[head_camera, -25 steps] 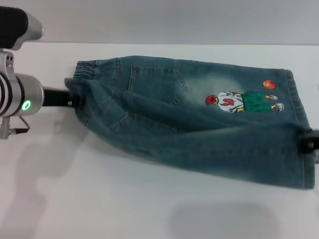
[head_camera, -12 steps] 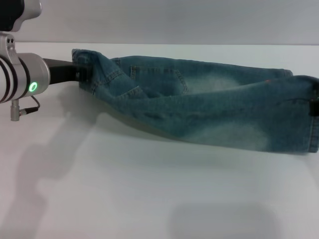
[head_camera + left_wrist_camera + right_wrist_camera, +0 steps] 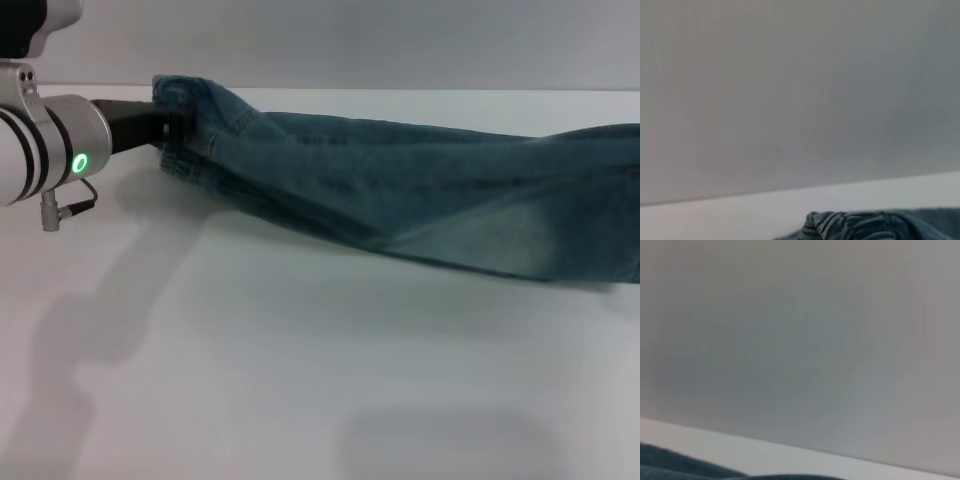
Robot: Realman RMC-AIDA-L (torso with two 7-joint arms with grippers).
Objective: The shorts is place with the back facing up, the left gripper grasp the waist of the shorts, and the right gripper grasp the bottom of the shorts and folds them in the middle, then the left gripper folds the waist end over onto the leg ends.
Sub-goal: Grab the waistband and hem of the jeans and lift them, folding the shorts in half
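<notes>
The blue denim shorts stretch across the far part of the white table, doubled lengthwise into a long narrow band. My left gripper is shut on the waist end at the far left and holds it slightly raised. The elastic waistband shows at the lower edge of the left wrist view. The leg end runs off the right edge of the head view, raised above the table. My right gripper is out of view; a strip of denim shows in the right wrist view.
A grey wall rises right behind the table's far edge, close to the shorts. The left arm's silver wrist with a green light hangs over the table's left side. Bare white tabletop lies in front of the shorts.
Both ends of the shorts rose and swung toward the far edge. The near half folded over the far half, hiding the pocket and cartoon print. The right gripper left the head view.
</notes>
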